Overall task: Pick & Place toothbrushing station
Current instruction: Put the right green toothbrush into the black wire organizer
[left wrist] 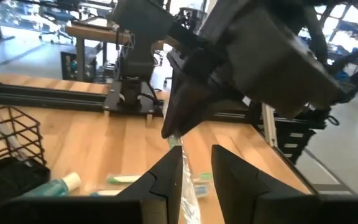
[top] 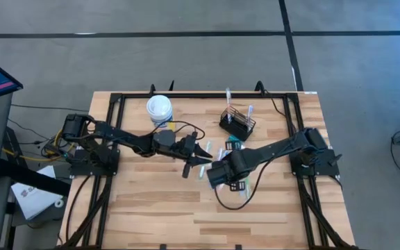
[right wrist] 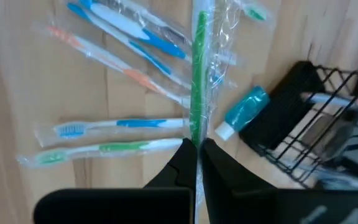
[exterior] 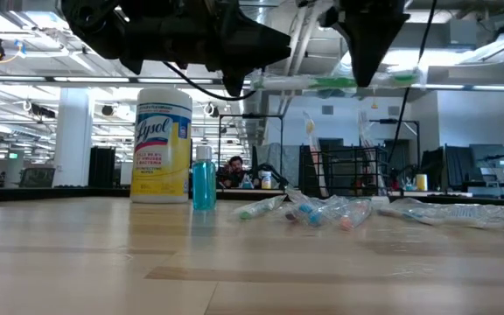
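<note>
From the desk-level camera, the bare wood of the desk (exterior: 234,262) fills the foreground. Past it lies a scatter of wrapped toothbrushes (exterior: 322,210), then a small blue bottle (exterior: 203,179) just beside a yellow wipes canister (exterior: 164,144), and farthest back the toothbrushing station (exterior: 344,171), a black wire caddy with brushes standing in it. Both arms hang in from above, and a green toothbrush (exterior: 339,82) in clear wrap is held level in the air between them.

The overhead camera gives the layout the low one cannot. The left gripper (top: 201,157) and right gripper (top: 217,172) meet near the middle of the desk, well clear of every edge. The caddy sits toward the far edge, right of centre, while the white-lidded canister stands toward the far edge left of centre. The caddy is near but apart from both grippers, beyond them and a little to the right.

The right wrist camera shows the grip: the right gripper (right wrist: 197,152) is clenched on the end of the green toothbrush (right wrist: 197,81). Below on the wood lie more wrapped brushes and a small teal tube (right wrist: 244,111), which lies just beside the caddy's wire wall (right wrist: 316,118).

The left wrist camera shows the left gripper (left wrist: 196,168) with its fingers (left wrist: 166,177) parted, the wrapped brush running through the gap between them. Whether they press on it cannot be told. The right gripper's pointed tip holds the brush just beyond them.
</note>
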`<act>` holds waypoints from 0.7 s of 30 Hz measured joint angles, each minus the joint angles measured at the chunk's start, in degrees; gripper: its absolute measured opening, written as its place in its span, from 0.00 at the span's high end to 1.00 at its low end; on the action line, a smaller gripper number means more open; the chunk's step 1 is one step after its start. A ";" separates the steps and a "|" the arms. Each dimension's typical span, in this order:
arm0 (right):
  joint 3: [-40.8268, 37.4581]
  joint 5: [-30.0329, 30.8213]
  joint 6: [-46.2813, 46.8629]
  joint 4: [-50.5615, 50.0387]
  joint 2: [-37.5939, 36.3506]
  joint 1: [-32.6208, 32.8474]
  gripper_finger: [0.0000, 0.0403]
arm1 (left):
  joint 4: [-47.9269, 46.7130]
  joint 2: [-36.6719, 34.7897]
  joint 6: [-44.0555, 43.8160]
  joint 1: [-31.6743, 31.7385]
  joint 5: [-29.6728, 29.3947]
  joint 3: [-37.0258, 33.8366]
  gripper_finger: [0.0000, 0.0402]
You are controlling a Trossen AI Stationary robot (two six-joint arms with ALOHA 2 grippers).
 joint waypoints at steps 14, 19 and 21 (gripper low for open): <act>7.95 5.38 -6.05 -2.00 3.28 1.74 1.00 | -4.43 0.00 -7.50 1.46 7.54 0.02 0.80; 7.95 5.48 -7.08 -2.04 3.28 1.78 1.00 | -4.98 0.00 -12.79 3.90 10.01 0.02 0.80; 7.95 6.09 -7.08 -2.01 3.28 1.80 1.00 | -5.37 0.00 -14.99 5.03 11.22 0.02 0.80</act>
